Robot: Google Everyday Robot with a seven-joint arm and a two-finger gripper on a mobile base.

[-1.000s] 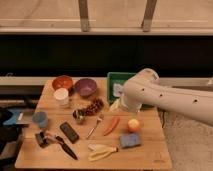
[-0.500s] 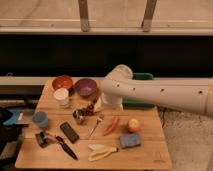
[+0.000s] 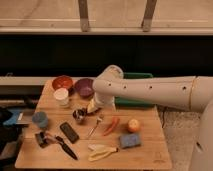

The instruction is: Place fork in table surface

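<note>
The fork (image 3: 94,126) lies flat on the table surface (image 3: 150,152) near its middle, between a small metal cup (image 3: 79,116) and a carrot (image 3: 111,126). My white arm (image 3: 150,90) reaches in from the right, and its bent end hangs over the back middle of the table. The gripper (image 3: 95,106) points down just behind the fork and beside the metal cup, mostly hidden under the wrist. It is open and nothing shows in it. It stays apart from the fork.
A green tray (image 3: 137,76) sits behind the arm. A red bowl (image 3: 62,82), purple bowl (image 3: 84,87) and white cup (image 3: 61,96) stand at the back left. A blue cup (image 3: 40,119), black block (image 3: 69,132), black-handled knife (image 3: 65,147), pair of yellow bananas (image 3: 102,151), blue sponge (image 3: 130,141) and orange fruit (image 3: 133,125) lie around the fork.
The arm has swung left, from over the green tray at the right to above the table's back middle. The gripper end now hangs nearer the fork. Nothing on the table has moved.
</note>
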